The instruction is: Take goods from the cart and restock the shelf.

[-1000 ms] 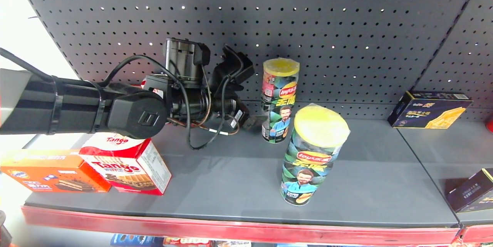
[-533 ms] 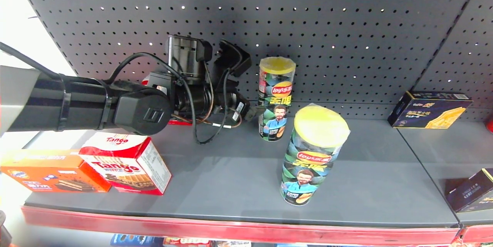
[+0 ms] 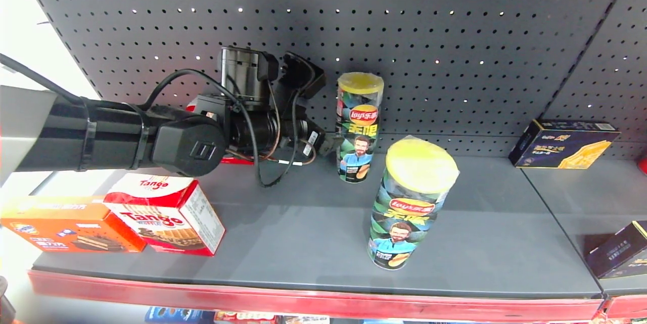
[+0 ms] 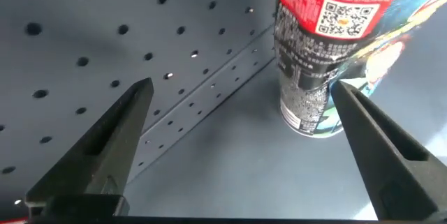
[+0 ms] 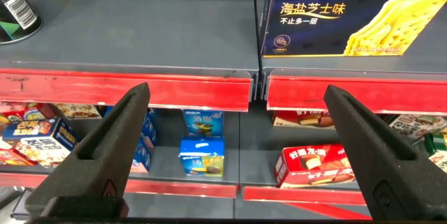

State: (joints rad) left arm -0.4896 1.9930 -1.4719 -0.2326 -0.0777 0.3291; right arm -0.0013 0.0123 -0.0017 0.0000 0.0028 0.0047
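A tall, glossy printed cylinder, the can (image 3: pixel 359 127) stands upright under its yellow plastic lid on the matte grey shelf (image 3: pixel 303 233), just beside one finger of the left tool (image 4: pixel 241 93). That tool gapes wide and grips nothing. The right tool (image 5: pixel 236 95) is likewise spread wide and empty.

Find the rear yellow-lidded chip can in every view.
Head view: the rear yellow-lidded cylindrical chip can stands upright at the back of the shelf, beside the left gripper.
Left wrist view: its lower body, ahead of the open jaws.
Right wrist view: a can base at the edge; cannot tell which.
Shared landmark: the grey perforated back panel.
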